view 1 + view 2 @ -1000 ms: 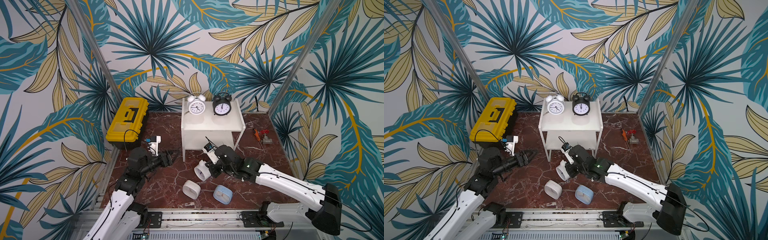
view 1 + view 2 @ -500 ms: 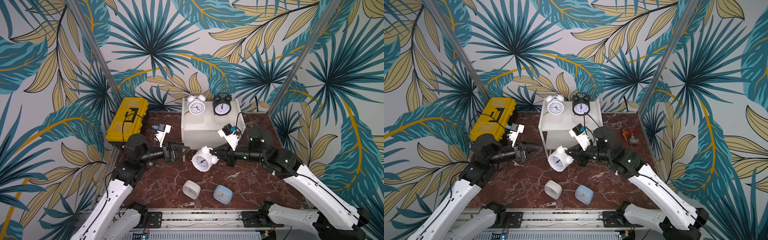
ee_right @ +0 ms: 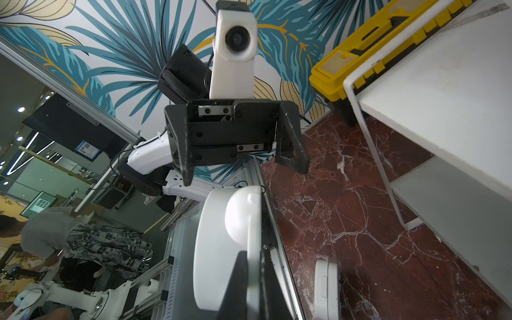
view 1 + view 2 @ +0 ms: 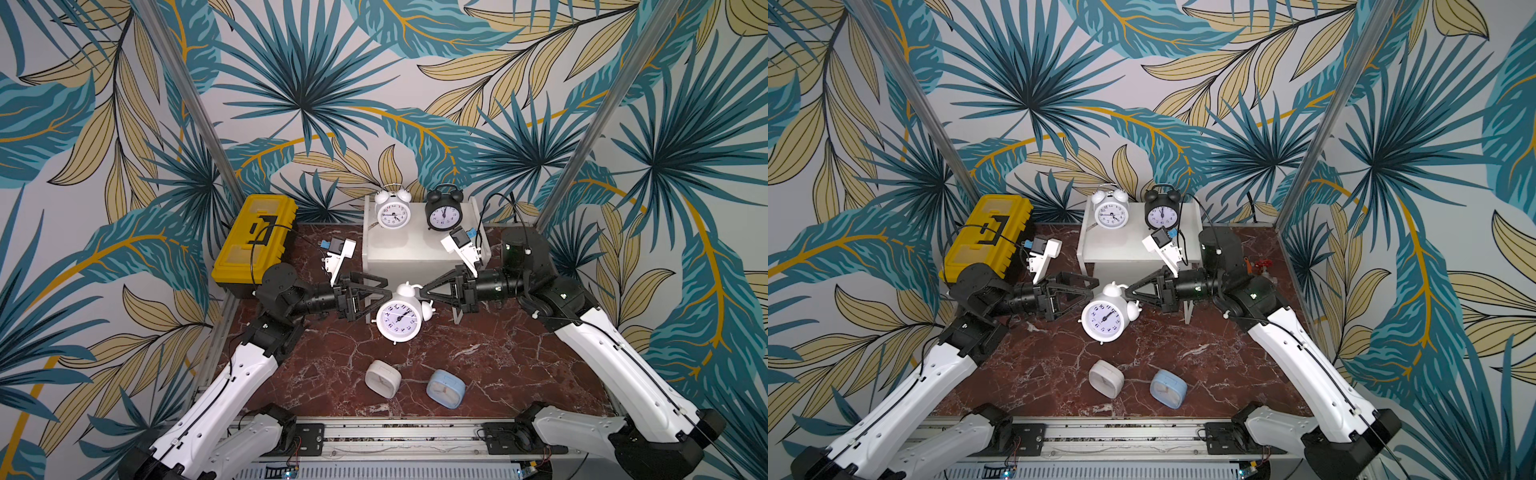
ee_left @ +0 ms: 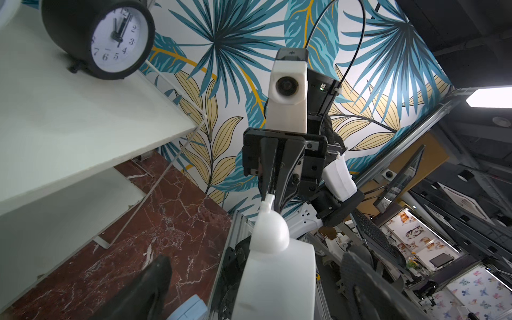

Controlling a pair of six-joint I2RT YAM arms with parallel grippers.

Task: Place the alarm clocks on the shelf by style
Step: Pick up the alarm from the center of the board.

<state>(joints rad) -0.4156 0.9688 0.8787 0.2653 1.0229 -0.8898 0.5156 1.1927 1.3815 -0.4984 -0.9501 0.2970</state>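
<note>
Both top views: shelf [image 4: 415,249] [image 4: 1121,245] stands at the back of the marble surface [image 4: 498,353]. On the shelf's top board are shelved white clock [image 4: 392,210] [image 4: 1110,212] and black clock [image 4: 444,212] [image 4: 1160,214], both upright, side by side, not touching. Just in front of the shelf is held clock [image 4: 400,318] [image 4: 1102,320], a white twin-bell, tilted with its face up. Right gripper [image 4: 422,291] [image 4: 1129,293] has its jaws pinched narrow at that clock's bell end. Left gripper [image 4: 380,297] [image 4: 1090,293] is on the clock's other side, jaws wide, tips just beside a bell. White square clock [image 4: 383,378] [image 4: 1106,379] and blue square clock [image 4: 445,388] [image 4: 1168,388] lie on the surface well in front of the shelf, near each other and apart. Yellow toolbox [image 4: 255,245] [image 4: 988,241] sits beside the shelf on the left arm's side. Left wrist view: the right gripper [image 5: 270,194] is clamped on a small white stem atop a bell of the held clock [image 5: 277,277]. Blurred left fingers [image 5: 149,288] flank the clock body; contact cannot be told. The black clock [image 5: 108,36] is on the shelf [image 5: 83,124] top board. Right wrist view: the left gripper [image 3: 239,174] is spread wide, tips apart from the held clock [image 3: 213,249]. The right gripper [image 3: 253,277] grips a thin white part of the clock. Shelf [image 3: 443,97] and toolbox [image 3: 360,55] are behind.
</note>
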